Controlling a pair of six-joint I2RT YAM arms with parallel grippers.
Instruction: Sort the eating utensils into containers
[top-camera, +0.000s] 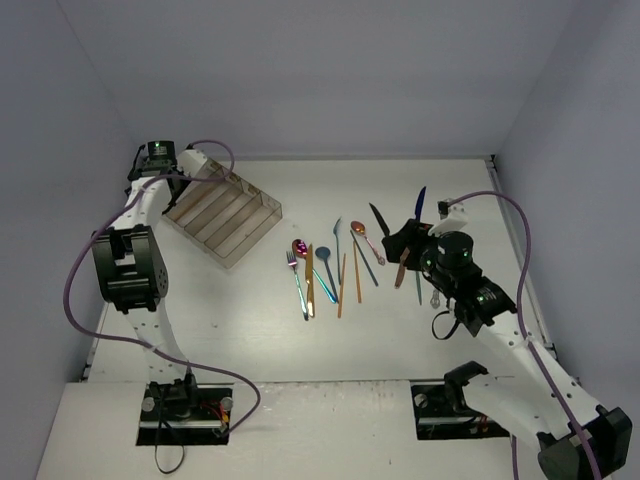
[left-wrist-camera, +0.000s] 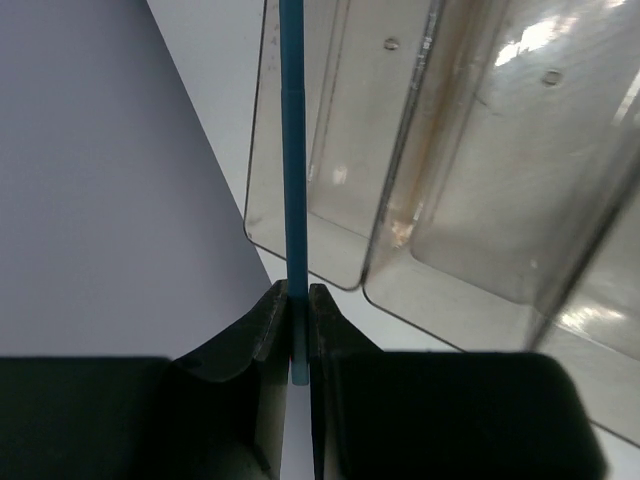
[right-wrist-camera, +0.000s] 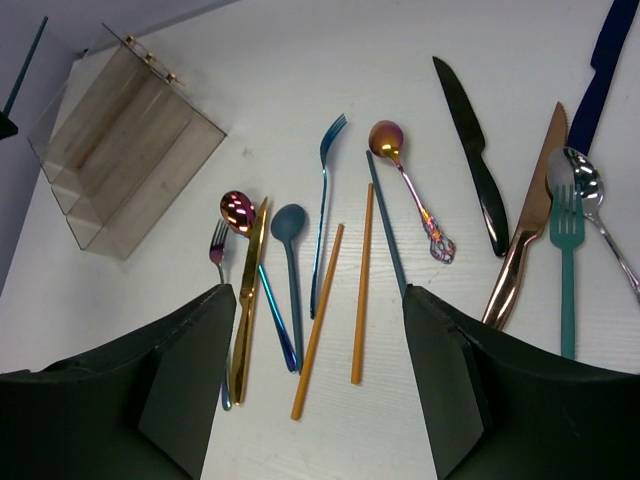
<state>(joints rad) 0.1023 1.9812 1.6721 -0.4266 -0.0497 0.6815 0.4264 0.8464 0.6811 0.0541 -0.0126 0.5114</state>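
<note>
From above, the clear compartmented plastic tray (top-camera: 222, 212) lay far left and the loose coloured utensils (top-camera: 335, 265) mid-table. The left gripper (top-camera: 160, 165) at the tray's far corner was too small to read.

The left wrist showed it clenched on a thin blue chopstick (left-wrist-camera: 292, 180), cut off at the top edge.

The right wrist showed the right gripper (right-wrist-camera: 318, 300) spread wide above the utensils, grasping nothing. A dark blue knife (right-wrist-camera: 600, 70) ran out of frame.

White matte table (top-camera: 300, 340), seam across its near edge. Plain pale grey walls box it in: far wall (top-camera: 320, 70), left wall (top-camera: 40, 150), right wall (top-camera: 590, 150).
</note>
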